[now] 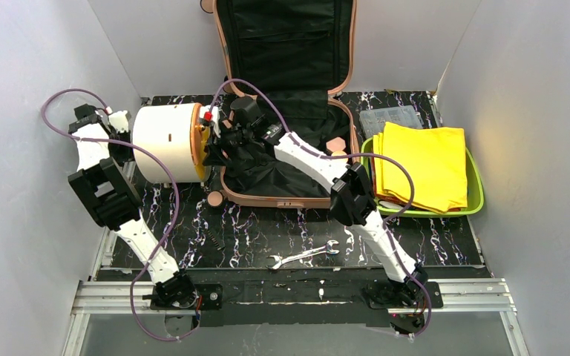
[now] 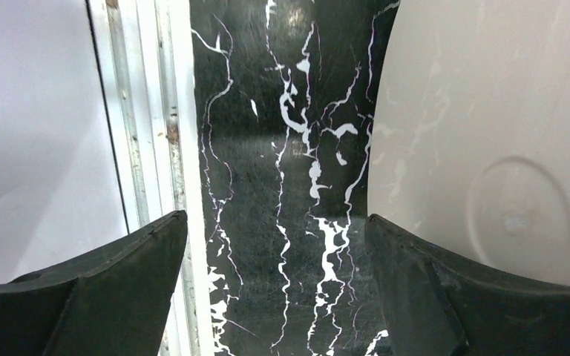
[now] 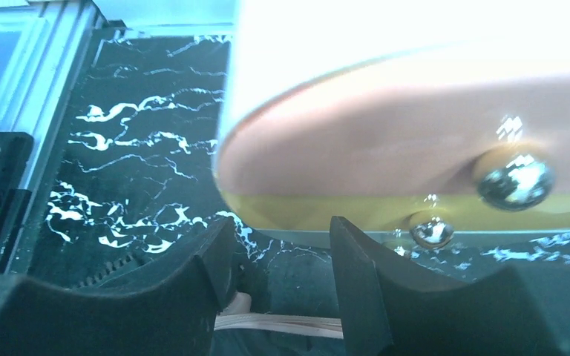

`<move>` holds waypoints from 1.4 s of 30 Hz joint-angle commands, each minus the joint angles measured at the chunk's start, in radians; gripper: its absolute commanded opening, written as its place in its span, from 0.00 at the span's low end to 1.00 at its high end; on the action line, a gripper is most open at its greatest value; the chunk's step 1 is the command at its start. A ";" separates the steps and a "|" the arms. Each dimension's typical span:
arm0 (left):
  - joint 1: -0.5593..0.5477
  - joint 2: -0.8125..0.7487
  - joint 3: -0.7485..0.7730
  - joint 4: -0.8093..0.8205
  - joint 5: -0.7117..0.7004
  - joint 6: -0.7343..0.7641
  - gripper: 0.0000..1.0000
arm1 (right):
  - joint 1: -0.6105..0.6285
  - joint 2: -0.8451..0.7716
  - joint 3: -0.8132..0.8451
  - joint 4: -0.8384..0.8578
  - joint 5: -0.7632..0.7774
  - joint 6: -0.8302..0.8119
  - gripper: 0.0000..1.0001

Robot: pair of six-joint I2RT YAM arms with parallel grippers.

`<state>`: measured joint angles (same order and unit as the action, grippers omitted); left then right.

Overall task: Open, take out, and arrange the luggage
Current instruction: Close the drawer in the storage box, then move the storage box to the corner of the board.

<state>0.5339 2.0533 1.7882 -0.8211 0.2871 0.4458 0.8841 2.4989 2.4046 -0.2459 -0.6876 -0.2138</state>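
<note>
Left of the drum box [image 1: 163, 142], the left fingers [image 2: 141, 252] are released, wide apart over the bench [image 1: 415, 237]. At its orange right end the right fingers [image 3: 356, 252] stand parted, grasping nothing. Just right of it lies the open luggage [image 1: 289, 44].

Yellow cloth [image 1: 423, 165] fills green tray [image 1: 476, 199], wrench [image 1: 304, 256] well apart.

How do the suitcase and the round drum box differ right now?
The luggage is salmon-pink with black lining; the drum box is cream with an orange end. The luggage lies open, lid upright; the drum box lies on its side. The luggage is bigger than the drum box. Both rest on the marbled table.
</note>
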 commanded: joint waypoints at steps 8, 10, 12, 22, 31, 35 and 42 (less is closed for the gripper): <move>-0.005 -0.082 0.064 -0.006 0.075 -0.087 0.94 | 0.003 -0.119 -0.006 0.055 -0.007 0.017 0.59; -0.005 -0.082 0.062 -0.006 0.087 -0.091 0.94 | 0.005 -0.091 0.010 0.075 -0.008 0.038 0.58; -0.005 -0.084 0.056 -0.006 0.099 -0.093 0.94 | 0.008 -0.065 0.028 0.094 -0.014 0.054 0.58; -0.004 -0.096 0.035 -0.006 0.117 -0.086 0.93 | 0.038 0.018 0.120 0.155 -0.071 0.101 0.48; -0.005 -0.105 0.045 -0.007 0.094 -0.102 0.98 | 0.019 -0.046 0.059 0.041 -0.076 0.034 0.48; -0.002 -0.136 0.062 -0.002 0.081 -0.128 0.98 | -0.012 -0.157 -0.053 -0.041 -0.075 -0.051 0.53; 0.009 -0.278 0.074 0.024 0.109 -0.203 0.98 | -0.067 -0.387 -0.366 -0.117 -0.040 -0.189 0.63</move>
<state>0.5426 1.9438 1.8229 -0.7883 0.3309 0.3122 0.8616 2.2890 2.1498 -0.3252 -0.7296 -0.3031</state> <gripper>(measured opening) 0.981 0.611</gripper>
